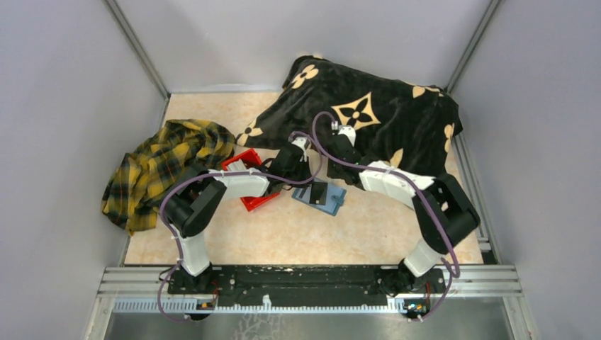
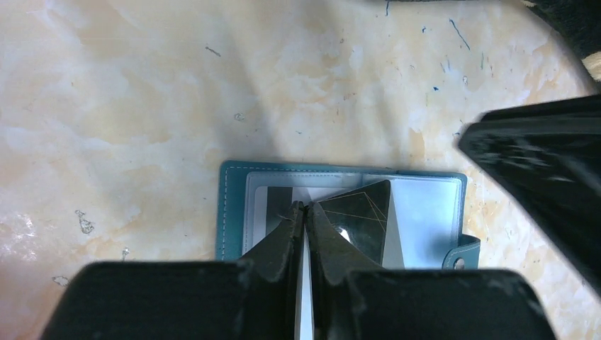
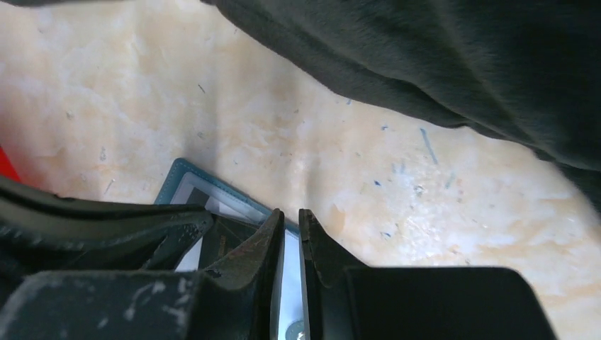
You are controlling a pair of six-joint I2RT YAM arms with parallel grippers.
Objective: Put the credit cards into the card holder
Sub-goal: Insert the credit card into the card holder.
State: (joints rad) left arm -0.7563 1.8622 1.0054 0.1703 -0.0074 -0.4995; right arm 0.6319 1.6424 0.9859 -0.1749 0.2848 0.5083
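Left wrist: my left gripper, jaws pressed together, at the credit card on the card holder; right gripper slightly spread. Card seems stiff, slick: pinch 1 edge.

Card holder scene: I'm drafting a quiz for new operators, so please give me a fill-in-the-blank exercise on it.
The card holder lies ___, inside facing up.
The bin beside it is coloured ___.
In the top view, the plaid cloth lies to the bin's ___.
Missing words: open; red; left.
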